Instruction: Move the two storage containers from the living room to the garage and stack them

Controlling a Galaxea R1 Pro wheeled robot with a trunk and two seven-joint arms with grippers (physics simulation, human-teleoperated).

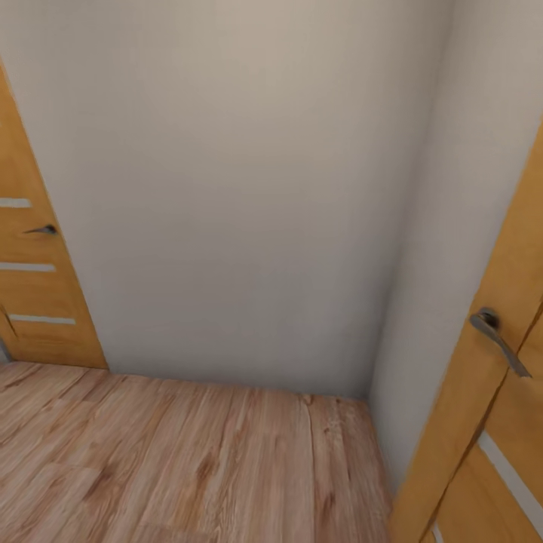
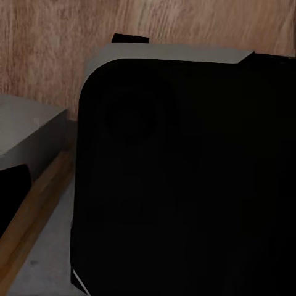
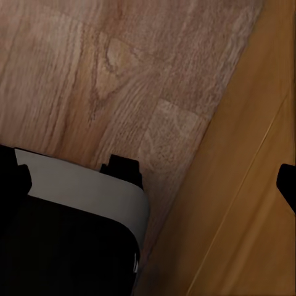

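Note:
The two storage containers are out of view, and so is the garage. I face a corner of pale walls [image 1: 241, 196] over a light wood-plank floor [image 1: 188, 460]. The left wrist view looks down past my black, grey-edged base [image 2: 185, 185] to the same planks. A dark sliver [image 2: 12, 191] at that picture's edge may be a finger. In the right wrist view another dark sliver [image 3: 287, 185] sits against oak door wood [image 3: 246, 216]. Neither sliver tells me how the jaws stand.
An oak door [image 1: 38, 302] with frosted strips and a lever handle [image 1: 41, 229] stands at the left. A second oak door [image 1: 490, 422] with a grey handle [image 1: 498, 335] is close at my right. The walls meet in a corner ahead.

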